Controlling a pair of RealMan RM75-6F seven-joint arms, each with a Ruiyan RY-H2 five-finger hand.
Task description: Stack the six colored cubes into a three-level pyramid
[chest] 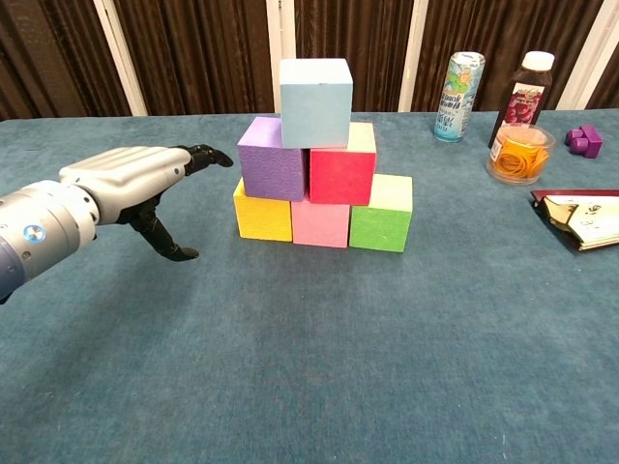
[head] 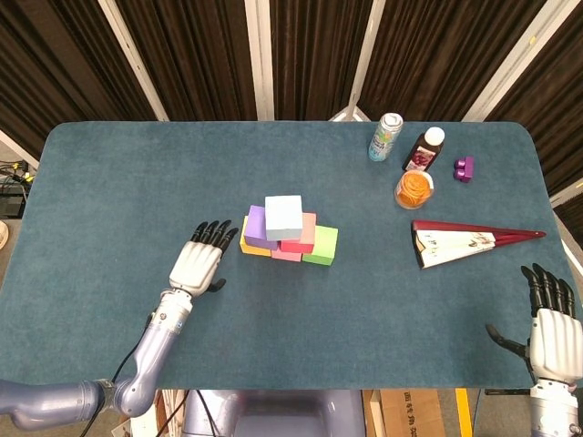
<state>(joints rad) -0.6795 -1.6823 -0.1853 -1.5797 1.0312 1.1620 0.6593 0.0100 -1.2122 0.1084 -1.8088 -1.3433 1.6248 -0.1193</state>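
Six cubes stand as a pyramid mid-table. The bottom row holds a yellow cube (chest: pixel 262 212), a pink cube (chest: pixel 321 223) and a green cube (chest: pixel 381 219). Above them sit a purple cube (chest: pixel 273 158) and a red cube (chest: pixel 341 167), and a pale blue cube (chest: pixel 315 88) (head: pixel 283 217) tops the stack. My left hand (chest: pixel 135 180) (head: pixel 201 261) hovers open just left of the yellow cube, fingers stretched toward the stack, holding nothing. My right hand (head: pixel 551 319) lies open and empty at the table's near right edge, seen only in the head view.
At the back right stand a drink can (chest: pixel 463 83), a dark bottle (chest: pixel 523 95), a tub of orange rings (chest: pixel 521 155) and a small purple piece (chest: pixel 584 140). A red-edged folded fan (head: pixel 469 241) lies on the right side.
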